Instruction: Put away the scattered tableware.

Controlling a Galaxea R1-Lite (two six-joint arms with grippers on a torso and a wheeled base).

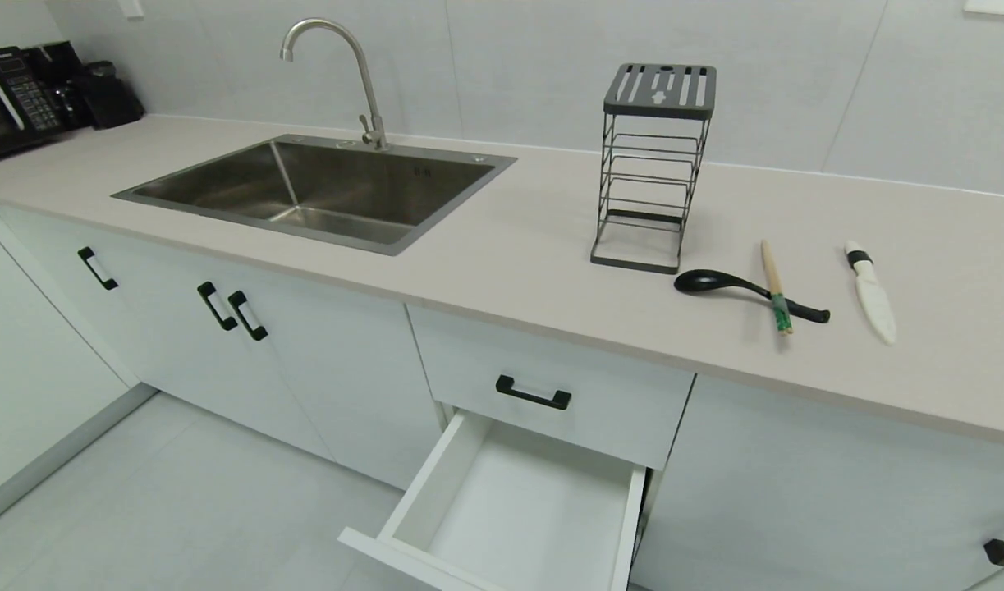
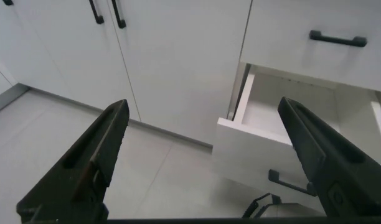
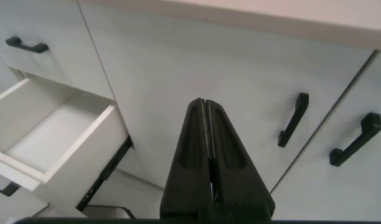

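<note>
Hanging before the cabinets [image 2: 178, 56], the left gripper [image 2: 203, 106] is spread wide, the right gripper [image 3: 206, 106] pressed together. Past them a drawer [image 1: 424, 484] stands pulled out. On the counter [image 1: 534, 246] above, chopsticks [image 1: 774, 283] cross a black spoon [image 1: 703, 281], with a white knife [image 1: 873, 295] nearby.

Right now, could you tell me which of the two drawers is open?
The lower drawer, pulled out with its white inside showing; the upper drawer, right under the counter, sits shut.

Black spoon [image 1: 705, 281] lies flat on the counter [image 1: 510, 246], chopsticks [image 1: 772, 275] crossing its handle, white knife [image 1: 873, 300] just beside. All three sit well apart from the fingers of the left gripper [image 2: 203, 104] and the right gripper [image 3: 205, 106].
</note>
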